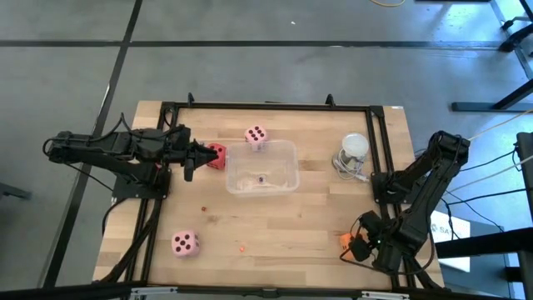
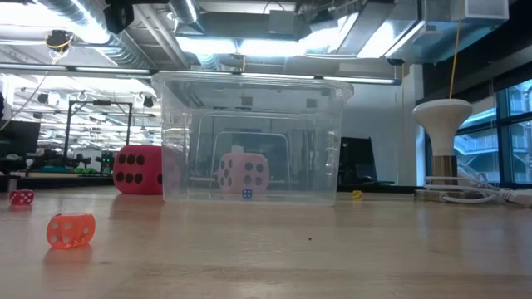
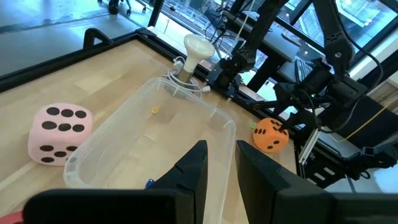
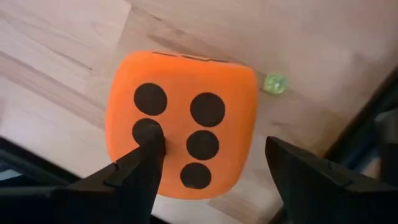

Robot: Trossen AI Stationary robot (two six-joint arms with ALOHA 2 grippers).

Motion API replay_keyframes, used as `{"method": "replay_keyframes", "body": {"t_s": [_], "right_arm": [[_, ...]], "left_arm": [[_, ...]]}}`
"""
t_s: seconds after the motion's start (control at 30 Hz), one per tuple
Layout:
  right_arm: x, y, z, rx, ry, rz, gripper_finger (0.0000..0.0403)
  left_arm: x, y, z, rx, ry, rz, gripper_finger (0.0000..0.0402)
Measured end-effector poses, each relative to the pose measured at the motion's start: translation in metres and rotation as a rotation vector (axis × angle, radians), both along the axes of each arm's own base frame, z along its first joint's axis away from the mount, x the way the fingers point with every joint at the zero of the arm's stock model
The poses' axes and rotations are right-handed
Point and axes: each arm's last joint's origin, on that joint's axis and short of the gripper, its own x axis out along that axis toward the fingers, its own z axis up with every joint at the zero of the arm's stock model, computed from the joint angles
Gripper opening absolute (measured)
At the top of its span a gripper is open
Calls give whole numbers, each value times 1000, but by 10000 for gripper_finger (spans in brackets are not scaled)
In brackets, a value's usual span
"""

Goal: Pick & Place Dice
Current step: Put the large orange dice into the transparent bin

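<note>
Right gripper: my right gripper (image 4: 208,165) is down over the orange die (image 4: 181,121), jaws spread, one finger crossing a pip on its top face, the other off its far side. Not clamped.
Orange die: on the table right under me, beside a tiny green bit (image 4: 274,83).
Handling: looks soft and light, probably squashes. I'd take it across two opposite flat sides, mid-height, and squeeze gently.
Left gripper: my left gripper (image 1: 190,155) hangs high above the table, fingers nearly together, nothing between them.
Tub: the clear tub (image 1: 286,150) sits ahead of and well below my left gripper. Only small specks show in it, no large die.
Pink dice: one pink die (image 1: 256,136) just behind the tub, another pink die (image 1: 184,243) well off from both grippers.
</note>
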Motion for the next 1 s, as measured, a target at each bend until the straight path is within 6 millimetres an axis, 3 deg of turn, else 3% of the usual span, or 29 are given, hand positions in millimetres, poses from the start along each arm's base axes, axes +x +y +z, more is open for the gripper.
{"method": "replay_keyframes", "body": {"t_s": [0.2, 0.8, 1.0], "right_arm": [[4, 4, -16, 100, -100, -13, 282], [15, -4, -18, 53, -140, -26, 280], [16, -5, -18, 52, -142, -15, 244]], "left_arm": [[0, -1, 0, -18, -5, -23, 77], [1, -1, 1, -33, -13, -22, 77], [1, -1, 1, -36, -15, -21, 77]]}}
